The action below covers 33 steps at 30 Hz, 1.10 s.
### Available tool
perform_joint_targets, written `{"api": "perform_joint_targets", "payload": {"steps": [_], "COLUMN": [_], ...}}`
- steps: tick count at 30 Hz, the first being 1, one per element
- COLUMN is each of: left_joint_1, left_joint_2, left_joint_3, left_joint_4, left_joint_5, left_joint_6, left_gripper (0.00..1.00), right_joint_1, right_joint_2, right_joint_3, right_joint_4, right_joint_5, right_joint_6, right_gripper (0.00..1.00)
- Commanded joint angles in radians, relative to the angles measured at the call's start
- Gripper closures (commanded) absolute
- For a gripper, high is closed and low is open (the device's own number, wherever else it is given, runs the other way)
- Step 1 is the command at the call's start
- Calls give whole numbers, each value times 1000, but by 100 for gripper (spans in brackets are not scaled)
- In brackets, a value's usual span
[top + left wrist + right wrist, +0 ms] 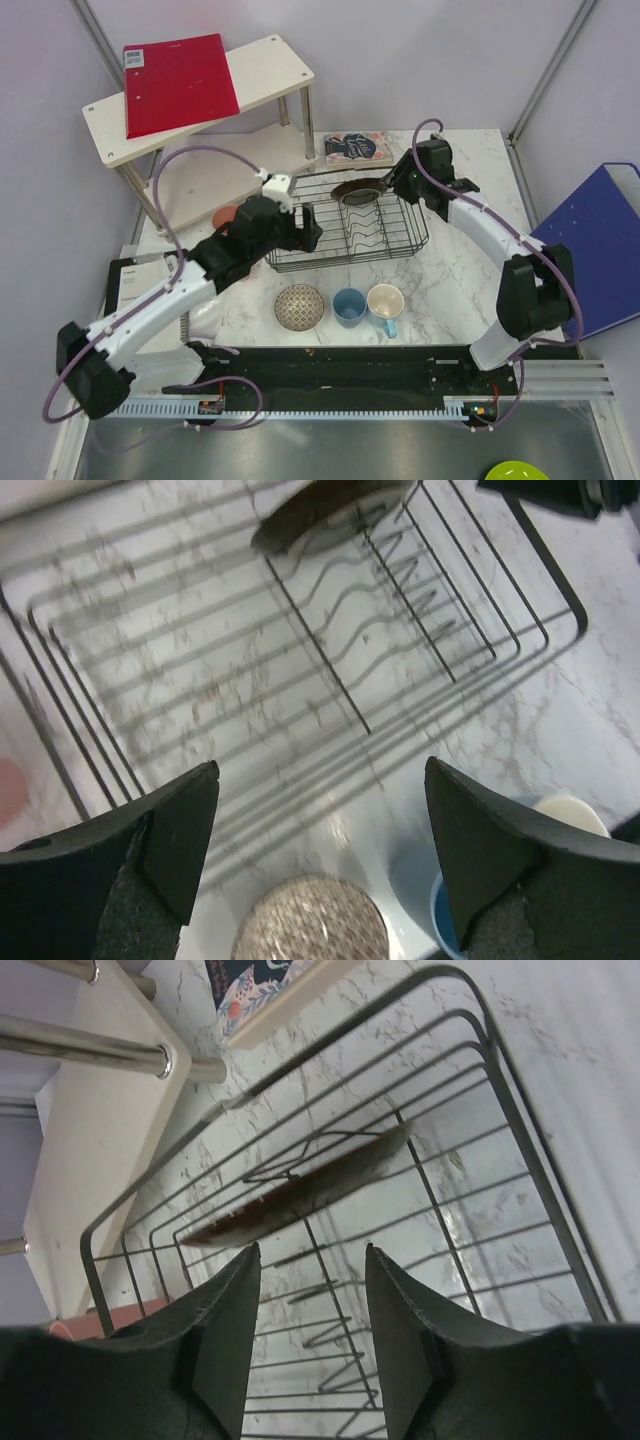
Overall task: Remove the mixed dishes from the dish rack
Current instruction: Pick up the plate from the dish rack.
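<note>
You can reach down into the dish rack [395, 230] over its near and right parts, where only low divider wires stand. The plate [358, 190] leans at the far side. The shelf leg [307, 125] crowds the far left corner. The bowl [300, 306], blue cup [348, 306] and mug [386, 300] line the front.

The left arm [170, 290] is stretching forward and to the right, with the left gripper [320, 810] spreading its jaws wide and holding nothing. The right arm [490, 230] is arching forward and to the left, with the right gripper [312, 1260] pointing downward, its jaws partly apart and empty.
</note>
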Motion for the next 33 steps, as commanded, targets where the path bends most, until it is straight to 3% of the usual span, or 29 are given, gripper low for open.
{"api": "perform_joint_targets", "payload": {"steps": [1,4,7,10,12,15,16,17,19,21,25,33], "left_joint_1": [8,37,129,213,248,279,279,279,282,296,318,324], "left_joint_2": [255,409,515,567,601,648,647,627,601,615,673,799], "left_joint_3": [231,302,392,432,457,460,439,400,266,227,270,366], "left_joint_4": [211,317,311,325,325,322,329,419,553,653,641,664], "left_joint_5": [-18,109,342,457,462,508,583,623,681,729,887,918], "left_joint_6": [356,560,585,594,577,640,687,791,867,915,947,1045], "left_gripper": [11,11,11,8,1,1,2,5,6,7,13,16], "right_joint_1": [-5,-4,-4,-4,-4,-4,-4,-4,-4,-5,-4,-4], "right_joint_2": [-187,-290,-411,-501,-540,-617,-655,-673,-721,-744,-761,-776], "right_joint_3": [-136,-187,-231,-273,-302,-355,-368,-389,-409,-437,-472,-523], "right_joint_4": [172,177,176,177,176,163,150,145,130,126,119,102], "right_joint_5": [29,26,14,-32,-51,-63,-60,-57,-45,-37,-74,-106], "right_joint_6": [31,19,11,11,11,7,-1,-10,-23,-26,-26,-32], "right_gripper": [45,39,37,36,36,36,36,35,35,34,34,34]}}
